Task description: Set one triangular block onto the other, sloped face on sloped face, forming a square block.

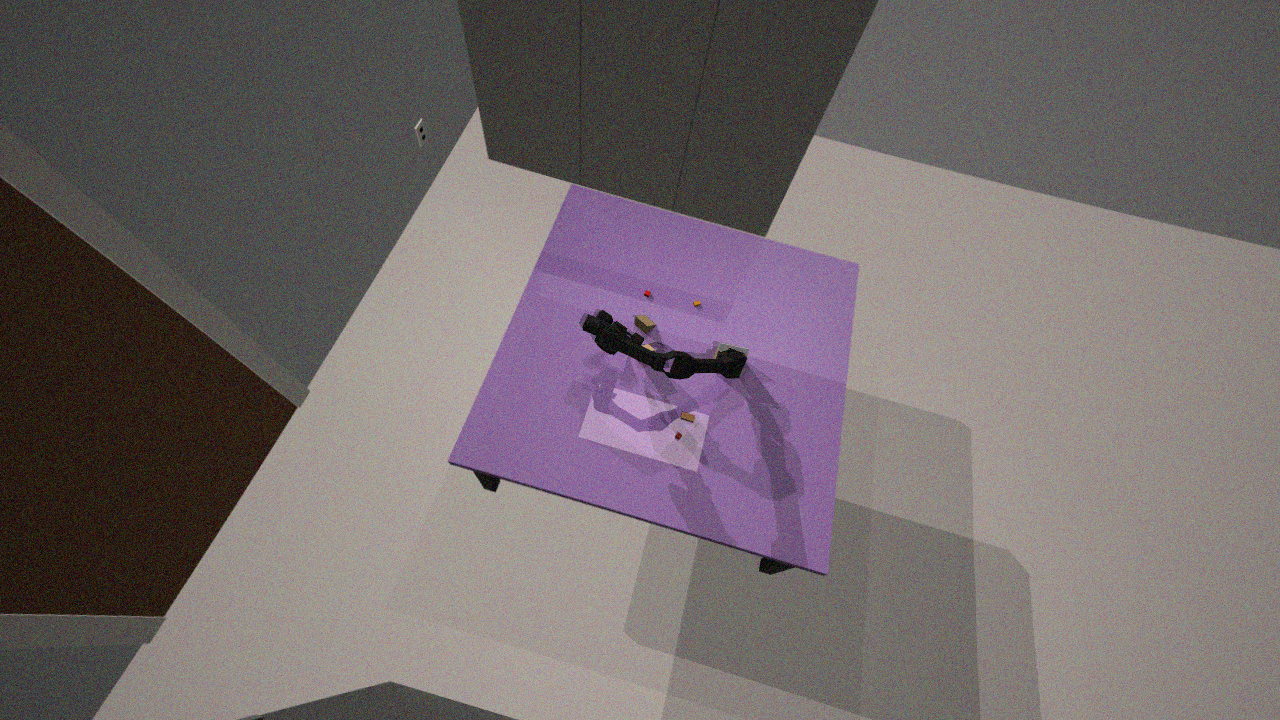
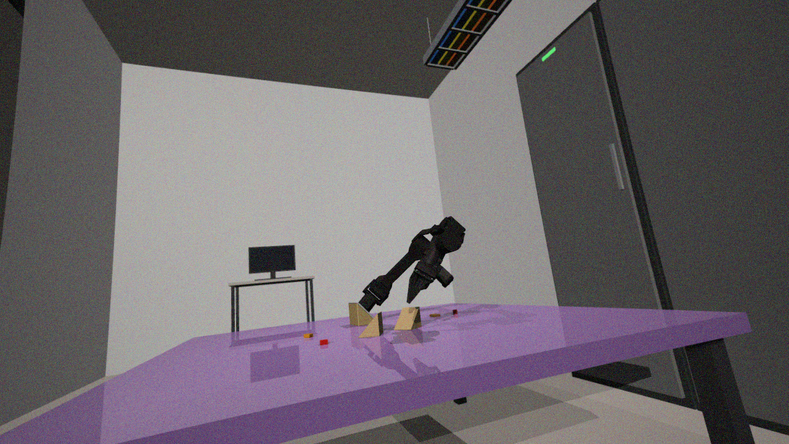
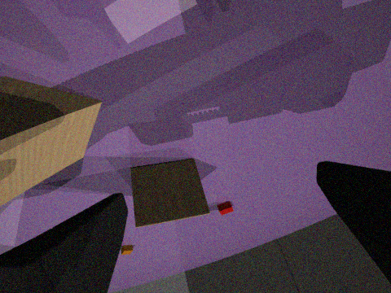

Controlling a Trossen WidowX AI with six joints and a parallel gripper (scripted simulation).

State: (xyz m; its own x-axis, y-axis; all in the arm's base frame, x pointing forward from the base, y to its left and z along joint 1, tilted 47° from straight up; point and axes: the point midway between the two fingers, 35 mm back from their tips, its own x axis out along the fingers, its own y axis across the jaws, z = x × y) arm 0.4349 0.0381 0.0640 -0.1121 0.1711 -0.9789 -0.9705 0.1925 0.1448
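Above the purple table (image 2: 496,353), the gripper (image 2: 415,291) hangs with its jaws spread wide, grasping nothing. One triangular block (image 3: 49,142) lies close at its left side; the other triangular block (image 3: 169,191) rests ahead between the fingers' line of sight, apart from the first. Small red (image 3: 225,207) and orange (image 3: 126,249) pieces lie nearby.
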